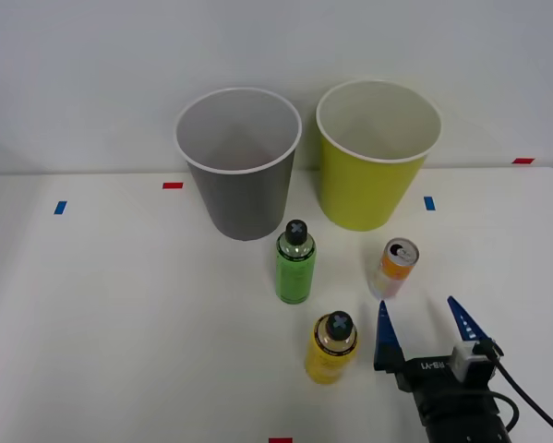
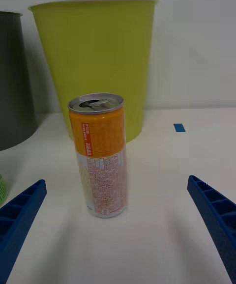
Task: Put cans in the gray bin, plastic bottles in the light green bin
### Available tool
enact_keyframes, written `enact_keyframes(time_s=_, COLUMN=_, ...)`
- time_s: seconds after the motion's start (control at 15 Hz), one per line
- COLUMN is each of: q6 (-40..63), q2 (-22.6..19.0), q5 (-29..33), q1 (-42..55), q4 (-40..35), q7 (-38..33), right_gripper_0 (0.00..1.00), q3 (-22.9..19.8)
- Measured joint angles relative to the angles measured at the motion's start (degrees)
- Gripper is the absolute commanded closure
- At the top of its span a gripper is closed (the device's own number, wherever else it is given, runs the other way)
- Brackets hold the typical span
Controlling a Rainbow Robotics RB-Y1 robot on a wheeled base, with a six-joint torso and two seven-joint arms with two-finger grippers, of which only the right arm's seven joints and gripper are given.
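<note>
Hand (image 1: 426, 323) spread wide, blue fingers (image 2: 19, 215) apart, low over the counter (image 1: 119, 314), lined up w/ the can (image 1: 397, 268). Can upright just ahead, not touched. Light green bin (image 1: 373, 157) right behind it, gray bin (image 1: 239, 166) beside that. Green bottle (image 1: 295, 263) & yellow bottle (image 1: 332, 348) upright, left of the hand.

The right arm's two-fingered hand (image 1: 425, 319) carries a pair of bright blue, ribbed plastic fingers (image 1: 385, 334) that taper to points. They are mounted on a boxy black wrist housing (image 1: 451, 401) bearing small white lettering. A small white block (image 1: 472, 355) sits atop the housing, and a black cable (image 1: 534, 402) loops off its side.
</note>
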Motion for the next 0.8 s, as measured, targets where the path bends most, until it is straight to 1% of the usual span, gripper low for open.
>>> enact_keyframes(time_s=0.47, q6=11.25, q2=0.72, q5=-1.02, q1=-8.37, q4=0.17, q7=0.69, right_gripper_0=0.0, q3=-1.27)
enact_keyframes(time_s=0.8, q6=10.28, q2=1.85, q5=-0.9, q1=-15.88, q4=8.2, q7=1.2, right_gripper_0=0.0, q3=-2.41)
